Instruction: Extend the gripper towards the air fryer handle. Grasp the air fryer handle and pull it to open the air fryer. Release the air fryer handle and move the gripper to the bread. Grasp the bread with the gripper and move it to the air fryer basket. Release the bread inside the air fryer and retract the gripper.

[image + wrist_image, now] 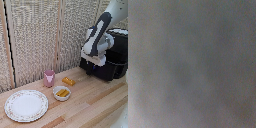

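Air fryer (111, 55): black, boxy, standing at far end of desk (95, 100) toward exterior view's right, partly hidden behind arm. Air fryer basket appearing pulled open, front face low on body; air fryer handle not separable from black body and claw in front of it. Claw (90, 66) lowered against fryer front, dark fingers pointing down; spread or pressed together cannot be told (wrist view a featureless grey blur). Plate (26, 105), white bowl (62, 93) with yellow pieces and pink cup (49, 78) lying well apart toward exterior view's left. Bread (68, 80) loose on desk between cup and fryer. Step judged: gripping handle; best centred on bar, kept closed firmly, pulled straight outward.
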Robot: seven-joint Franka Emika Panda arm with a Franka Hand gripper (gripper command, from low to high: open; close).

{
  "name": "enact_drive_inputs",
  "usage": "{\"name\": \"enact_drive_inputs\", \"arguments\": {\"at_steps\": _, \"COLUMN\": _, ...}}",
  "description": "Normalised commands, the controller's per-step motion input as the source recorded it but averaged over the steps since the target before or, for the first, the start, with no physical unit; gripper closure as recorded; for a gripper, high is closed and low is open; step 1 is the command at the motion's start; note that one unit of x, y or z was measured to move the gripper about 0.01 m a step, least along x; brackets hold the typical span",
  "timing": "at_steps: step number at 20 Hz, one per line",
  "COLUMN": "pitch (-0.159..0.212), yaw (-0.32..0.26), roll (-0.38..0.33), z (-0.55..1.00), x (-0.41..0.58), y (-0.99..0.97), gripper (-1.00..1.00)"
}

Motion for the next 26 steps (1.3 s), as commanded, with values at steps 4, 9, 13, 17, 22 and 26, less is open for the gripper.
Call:
{"name": "enact_drive_inputs", "arguments": {"at_steps": 4, "pitch": -0.074, "yaw": 0.0, "roll": -0.025, "z": 0.31, "x": -0.038, "y": 0.93, "gripper": 1.0}}
{"name": "enact_drive_inputs", "arguments": {"at_steps": 9, "pitch": -0.041, "yaw": 0.0, "roll": -0.129, "z": -0.02, "x": 0.013, "y": 0.84, "gripper": 1.0}}
{"name": "enact_drive_inputs", "arguments": {"at_steps": 13, "pitch": 0.0, "yaw": -0.061, "roll": -0.204, "z": -0.38, "x": -0.021, "y": 0.71, "gripper": 1.0}}
{"name": "enact_drive_inputs", "arguments": {"at_steps": 17, "pitch": -0.001, "yaw": -0.132, "roll": -0.105, "z": -0.18, "x": 0.02, "y": 0.74, "gripper": 1.0}}
{"name": "enact_drive_inputs", "arguments": {"at_steps": 22, "pitch": 0.011, "yaw": -0.072, "roll": -0.031, "z": -0.08, "x": 0.089, "y": 0.36, "gripper": -1.0}}
{"name": "enact_drive_inputs", "arguments": {"at_steps": 26, "pitch": 0.001, "yaw": 0.0, "roll": -0.007, "z": 0.0, "x": -0.005, "y": 0.04, "gripper": -1.0}}
